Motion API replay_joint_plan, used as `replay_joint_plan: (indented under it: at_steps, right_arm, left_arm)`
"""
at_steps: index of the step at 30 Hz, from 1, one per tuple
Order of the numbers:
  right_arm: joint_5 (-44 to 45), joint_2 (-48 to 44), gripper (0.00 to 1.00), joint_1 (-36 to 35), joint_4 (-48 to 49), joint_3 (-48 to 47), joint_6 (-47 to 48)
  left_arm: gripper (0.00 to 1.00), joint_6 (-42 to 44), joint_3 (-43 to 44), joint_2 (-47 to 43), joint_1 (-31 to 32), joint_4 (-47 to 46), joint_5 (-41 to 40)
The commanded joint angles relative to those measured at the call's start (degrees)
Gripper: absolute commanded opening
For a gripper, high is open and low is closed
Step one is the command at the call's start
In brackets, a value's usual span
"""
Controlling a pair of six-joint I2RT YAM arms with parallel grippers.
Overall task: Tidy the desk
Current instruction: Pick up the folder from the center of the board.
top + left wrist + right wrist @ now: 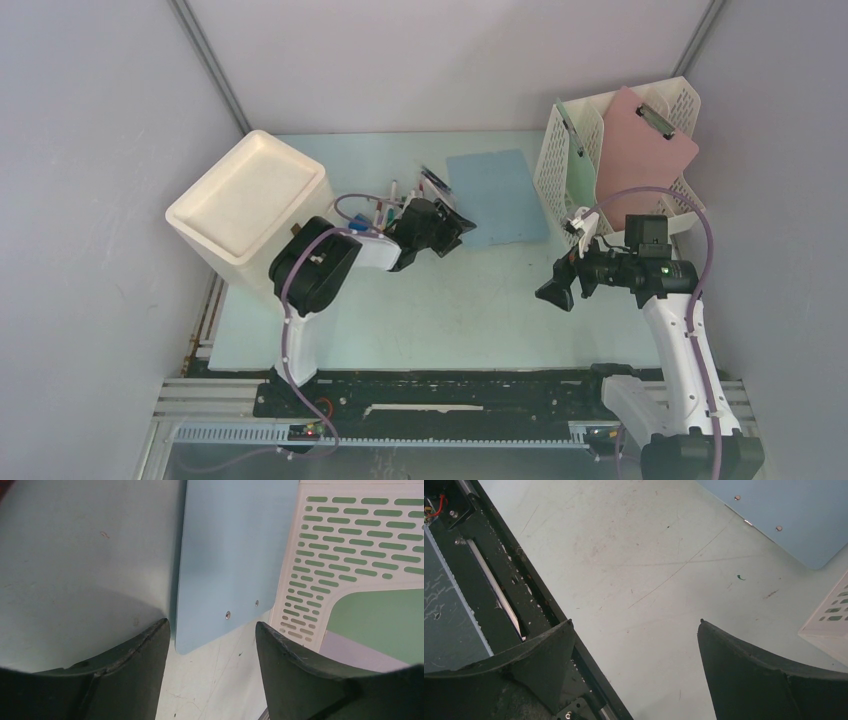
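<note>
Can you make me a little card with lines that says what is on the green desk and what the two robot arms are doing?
desk: pale green, grey walls around it
blue clipboard: lying flat on the desk, next to the rack
file rack: white, back right
inside the rack: pink clipboard and green clipboard, standing up
bin: white box, back left
left gripper: jaws open, holding nothing, at the blue clipboard's corner
right gripper: jaws open, holding nothing, over the desk

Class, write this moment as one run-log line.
left pincer: open, empty, at blue clipboard corner | right pincer: open, empty, above desk | rack: holds pink clipboard, green clipboard
</note>
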State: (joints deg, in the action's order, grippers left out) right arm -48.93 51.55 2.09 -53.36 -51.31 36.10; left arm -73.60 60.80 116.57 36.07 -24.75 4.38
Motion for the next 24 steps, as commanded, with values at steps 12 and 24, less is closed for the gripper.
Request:
replay_joint_plan:
  at_steps: [12, 24]
  right_arm:
    - [0.06, -0.05, 1.00, -0.63, 0.37, -0.02, 0.82]
    - [-0.20, 0.17, 1.00, -1.03, 0.39, 0.17, 0.91]
  left_arm:
    - [0.67, -0.67, 3.18, 2.00, -0.35, -0.88, 0.44]
    - [0.59, -1.37, 0.20, 1.25, -0.39, -9.44, 3.22]
